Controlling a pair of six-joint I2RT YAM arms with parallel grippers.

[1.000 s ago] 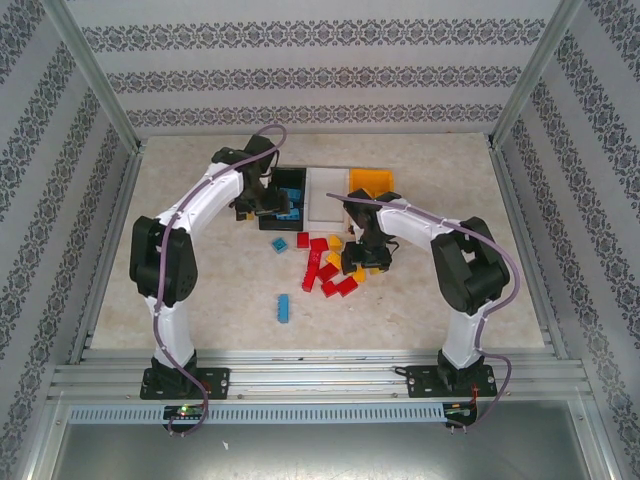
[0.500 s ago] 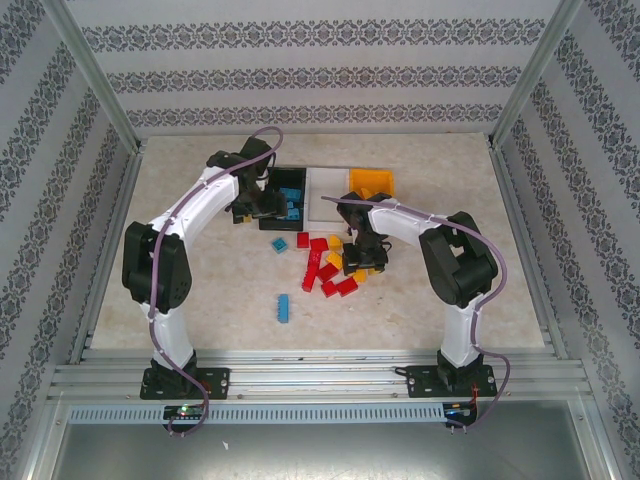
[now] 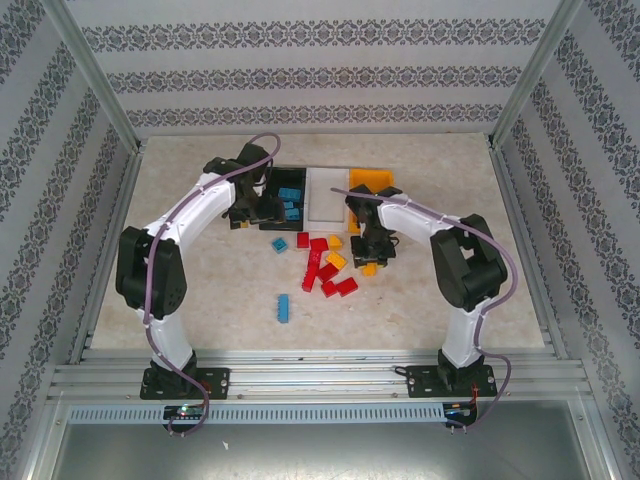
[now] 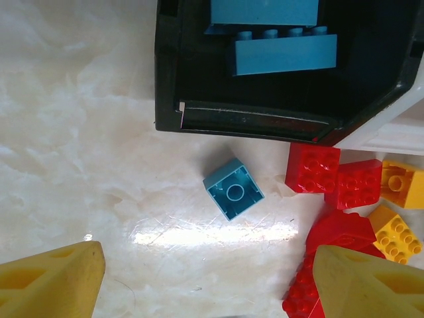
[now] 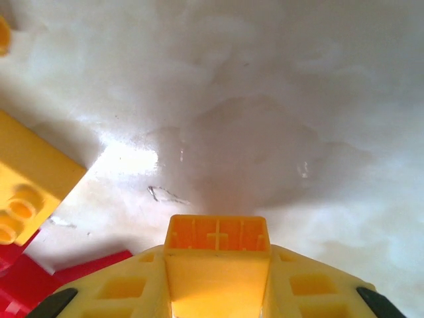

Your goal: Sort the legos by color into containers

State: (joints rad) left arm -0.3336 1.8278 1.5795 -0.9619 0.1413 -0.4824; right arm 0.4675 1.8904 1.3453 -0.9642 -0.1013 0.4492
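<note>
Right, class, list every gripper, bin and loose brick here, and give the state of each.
left gripper: open, empty.
right gripper: shut on the yellow brick.
yellow brick: clamped in the right gripper.
black bin: holds light blue bricks.
white bin: looks empty.
orange bin: partly hidden by the right arm, contents unclear.
blue brick: loose on the table by the black bin.
red bricks: loose on the table, unsorted.
</note>
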